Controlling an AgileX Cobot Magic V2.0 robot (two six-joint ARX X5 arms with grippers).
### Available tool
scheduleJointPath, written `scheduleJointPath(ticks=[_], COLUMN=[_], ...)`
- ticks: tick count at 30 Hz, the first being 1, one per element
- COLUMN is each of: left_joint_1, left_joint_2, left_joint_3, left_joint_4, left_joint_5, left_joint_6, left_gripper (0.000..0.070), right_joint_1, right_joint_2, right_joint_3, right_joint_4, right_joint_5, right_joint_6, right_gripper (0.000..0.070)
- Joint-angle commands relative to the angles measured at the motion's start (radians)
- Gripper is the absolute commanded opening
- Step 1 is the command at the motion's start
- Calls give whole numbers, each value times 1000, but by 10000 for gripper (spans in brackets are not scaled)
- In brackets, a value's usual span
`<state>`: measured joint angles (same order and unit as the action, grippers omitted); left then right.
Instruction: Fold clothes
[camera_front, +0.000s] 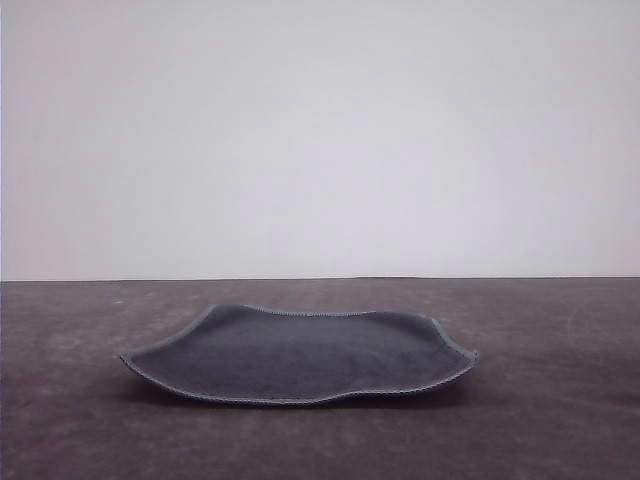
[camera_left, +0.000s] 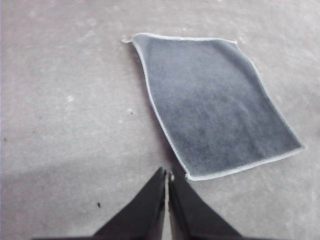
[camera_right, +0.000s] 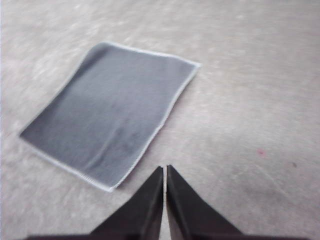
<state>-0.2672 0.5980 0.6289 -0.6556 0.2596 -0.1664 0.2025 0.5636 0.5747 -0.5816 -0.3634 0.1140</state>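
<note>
The clothes are one small square cloth (camera_front: 300, 355), dark grey-blue side up, with a pale stitched hem. It lies spread out on the grey table, its edges slightly wavy. In the left wrist view the cloth (camera_left: 215, 115) lies just beyond my left gripper (camera_left: 166, 174), which is shut with nothing in it, its tips close to a near corner of the cloth. In the right wrist view the cloth (camera_right: 110, 112) lies ahead of my right gripper (camera_right: 164, 169), also shut and holding nothing, a short way off from the nearest corner.
The grey table surface (camera_front: 560, 400) runs back to a plain white wall (camera_front: 320, 130). A small red speck (camera_right: 260, 151) marks the tabletop in the right wrist view.
</note>
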Motion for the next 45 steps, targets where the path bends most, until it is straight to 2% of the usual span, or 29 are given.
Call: scheduleJointPath(ticks=[1, 3, 4, 5, 7, 8, 9, 13, 15, 19, 22, 27, 33, 40, 45], left_joint_1=[-3, -3, -3, -3, -3, -3, -3, -3, -3, -3, -2, -1, -1, -1, -2], left_joint_2=[12, 17, 17, 16, 15, 14, 14, 18, 29, 81, 147, 291, 474, 675, 813], left_joint_3=[16, 16, 16, 16, 16, 16, 16, 16, 17, 28, 52, 100, 121, 143, 186], left_joint_4=[6, 10, 15, 26, 50, 61, 69, 80, 80, 76, 75, 95, 233, 388, 452], left_joint_5=[-1, 0, 0, 0, 0, 0, 0, 0, 0, 13, 39, 74, 157, 170, 172], left_joint_6=[23, 20, 20, 20, 19, 19, 17, -23, -45, -100, -124, -127, -151, -168, -182], left_gripper=[3, 16, 45, 131, 348, 427, 467, 470, 471, 472, 472, 472, 472, 472, 472], right_joint_1=[6, 6, 6, 6, 6, 6, 6, 6, 5, 5, 5, 5, 5, 4, 4], right_joint_2=[4, 4, 4, 3, 3, 3, 3, 3, 11, 61, 124, 259, 448, 659, 789], right_joint_3=[13, 13, 13, 13, 13, 13, 13, 13, 13, 13, 13, 13, 13, 13, 14], right_joint_4=[12, 12, 12, 15, 20, 21, 21, 21, 24, 43, 73, 163, 314, 518, 638], right_joint_5=[5, 4, 4, 4, 5, 5, 4, 4, 3, -11, -61, -138, -193, -247, -253], right_joint_6=[-18, -19, -22, -23, -22, -22, -22, -14, 12, 125, 203, 251, 287, 343, 351], right_gripper=[6, 29, 74, 172, 365, 392, 404, 403, 403, 403, 403, 403, 403, 403, 403])
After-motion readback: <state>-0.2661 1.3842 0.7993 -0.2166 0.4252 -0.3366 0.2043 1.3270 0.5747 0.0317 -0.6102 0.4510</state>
